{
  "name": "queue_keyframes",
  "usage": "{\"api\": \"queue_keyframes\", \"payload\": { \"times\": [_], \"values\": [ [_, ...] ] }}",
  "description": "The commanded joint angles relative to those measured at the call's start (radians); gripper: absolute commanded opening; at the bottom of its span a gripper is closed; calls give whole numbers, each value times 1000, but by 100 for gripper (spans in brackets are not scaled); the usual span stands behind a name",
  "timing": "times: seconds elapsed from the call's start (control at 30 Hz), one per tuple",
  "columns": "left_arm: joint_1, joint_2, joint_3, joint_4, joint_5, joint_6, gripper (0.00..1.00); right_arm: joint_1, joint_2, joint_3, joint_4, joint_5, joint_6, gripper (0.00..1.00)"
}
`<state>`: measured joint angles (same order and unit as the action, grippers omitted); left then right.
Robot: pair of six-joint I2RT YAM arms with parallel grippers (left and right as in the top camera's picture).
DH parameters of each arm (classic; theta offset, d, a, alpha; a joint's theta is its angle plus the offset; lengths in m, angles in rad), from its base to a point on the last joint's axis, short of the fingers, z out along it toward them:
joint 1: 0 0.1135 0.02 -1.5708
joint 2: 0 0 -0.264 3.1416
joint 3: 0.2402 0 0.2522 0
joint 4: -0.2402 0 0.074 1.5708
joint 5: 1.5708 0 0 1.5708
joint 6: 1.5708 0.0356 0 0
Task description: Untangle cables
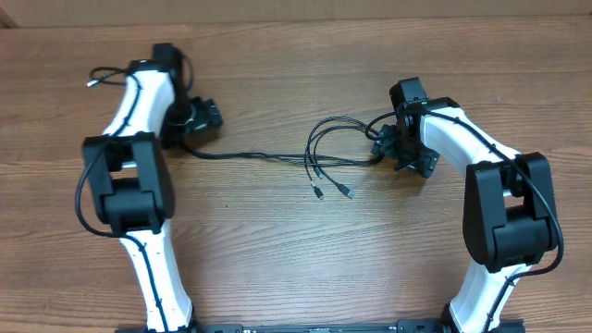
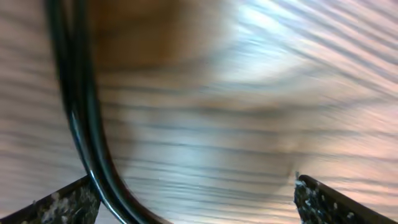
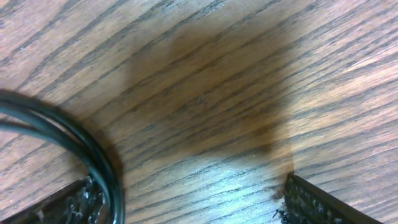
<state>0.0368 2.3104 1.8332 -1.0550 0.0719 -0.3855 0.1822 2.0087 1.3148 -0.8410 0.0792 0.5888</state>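
The left claw (image 2: pixel 196 202) stood spread wide over the wooden table (image 2: pixel 249 112). Its fingers (image 2: pixel 326 202) were far apart and pinched nothing. The cables (image 2: pixel 78 124) ran down against the inner edge of one finger. The right claw (image 3: pixel 186 208) was spread as well, and a black loop curved close beside one of its fingers, not gripped. Seen from above, the cables lay between the two arms, strung from the left claw across to the right, with their plug tips (image 1: pixel 349 194) loose mid-table.

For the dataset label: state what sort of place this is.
Probably a robotics lab bench: white-and-black robot arms, left and right, at a wood-grain table, thin black cables laid out between them.
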Motion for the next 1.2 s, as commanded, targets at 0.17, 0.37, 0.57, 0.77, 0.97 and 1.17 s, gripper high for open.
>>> {"api": "queue_keyframes", "payload": {
  "times": [0.17, 0.37, 0.57, 0.77, 0.97, 1.17],
  "values": [
    [-189, 24, -17, 55, 162, 121, 97, -18, 85, -59, 74, -214, -108, 91],
    [-293, 24, -17, 80, 166, 129, 97, 18, 85, -59, 100, -219, -124, 92],
    [-372, 24, -17, 100, 166, 159, 98, 65, 85, -59, 123, -213, -173, 92],
    [-412, 24, -17, 112, 166, 181, 98, 83, 85, -59, 140, -273, -302, 87],
    [-419, 24, -17, 114, 166, 180, 100, 112, 85, -59, 149, -321, -418, 74],
    [-417, 24, -17, 114, 166, 180, 100, 140, 85, -59, 149, -348, -510, 44]
  ]
}}
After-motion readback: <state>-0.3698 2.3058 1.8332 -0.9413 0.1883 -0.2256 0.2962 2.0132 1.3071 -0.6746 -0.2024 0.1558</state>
